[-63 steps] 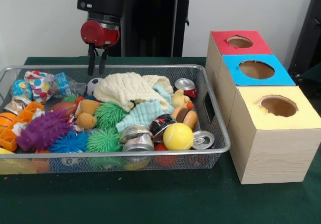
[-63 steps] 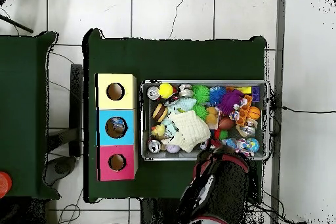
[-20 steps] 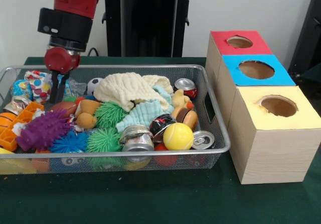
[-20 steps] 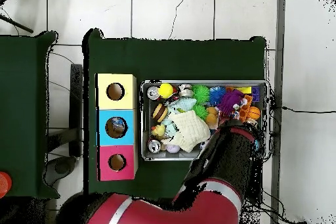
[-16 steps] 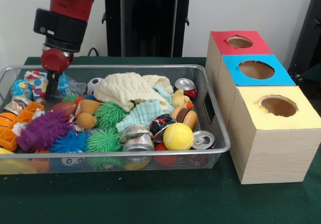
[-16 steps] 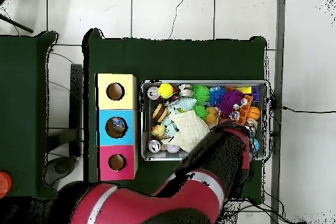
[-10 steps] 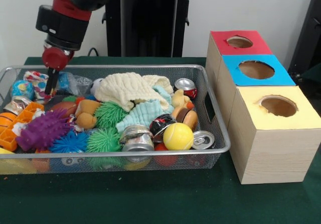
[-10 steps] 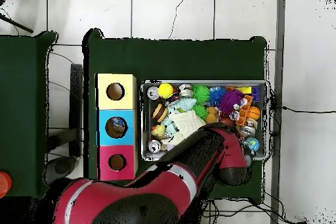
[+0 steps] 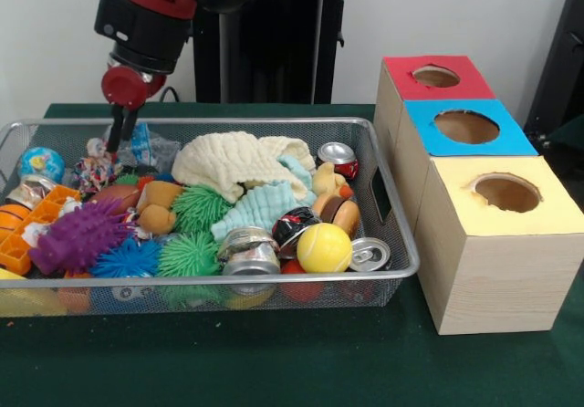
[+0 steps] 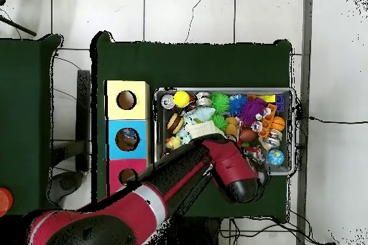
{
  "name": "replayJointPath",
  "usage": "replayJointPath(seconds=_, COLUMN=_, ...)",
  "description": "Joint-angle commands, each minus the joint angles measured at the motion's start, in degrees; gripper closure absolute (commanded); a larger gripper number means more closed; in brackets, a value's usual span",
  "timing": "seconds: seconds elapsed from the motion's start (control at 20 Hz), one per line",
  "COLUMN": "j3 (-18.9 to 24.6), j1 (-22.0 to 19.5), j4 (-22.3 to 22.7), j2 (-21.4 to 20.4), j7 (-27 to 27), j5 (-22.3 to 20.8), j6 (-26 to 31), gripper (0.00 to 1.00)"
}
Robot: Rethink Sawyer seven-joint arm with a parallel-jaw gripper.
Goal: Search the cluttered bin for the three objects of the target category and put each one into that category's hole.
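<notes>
My gripper [image 9: 115,144] hangs over the far left part of the wire bin [image 9: 274,122]. Its fingers are open and empty, near a blue and clear snack packet [image 9: 151,147] that sits just to their right. A crumpled dotted packet [image 9: 91,172] lies just below the tips, with a small globe ball [image 9: 41,162] further left. At the right stand three boxes with holes in their tops: red [image 9: 401,67], blue [image 9: 511,138] and yellow [image 9: 456,179]. In the overhead view the red arm [image 10: 223,163] hides the gripper.
The bin is crowded: a cream cloth [image 9: 228,161], spiky green [image 9: 187,254] and purple [image 9: 78,235] toys, a yellow ball [image 9: 324,247], drink cans [image 9: 338,156] [image 9: 370,254], an orange tray [image 9: 27,229]. In the overhead view the arm covers part of the red box [image 10: 116,177].
The gripper went to the bin's far left corner and moved right. The blue packet moved right with it, the dotted packet crumpled and shifted, and the globe ball is now uncovered.
</notes>
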Motion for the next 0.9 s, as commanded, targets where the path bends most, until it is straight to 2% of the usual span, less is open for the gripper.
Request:
replayJointPath(seconds=0.05, j3=1.5, j1=1.5, j4=1.4, j2=2.0, j7=16.2, j5=-0.3, j6=-7.3, gripper=0.0)
replayJointPath(seconds=0.3, j3=3.8, j1=1.0, j4=2.2, j2=1.5, j7=15.6, j5=1.6, j6=-7.3, gripper=0.0)
replayJointPath(seconds=0.55, j3=7.2, j1=-1.6, j4=1.4, j2=0.4, j7=13.0, j5=3.2, j6=-8.1, gripper=0.0)
replayJointPath(seconds=0.9, j3=9.5, j1=-4.1, j4=-0.3, j2=1.2, j7=10.7, j5=3.1, j6=-8.2, gripper=0.0)
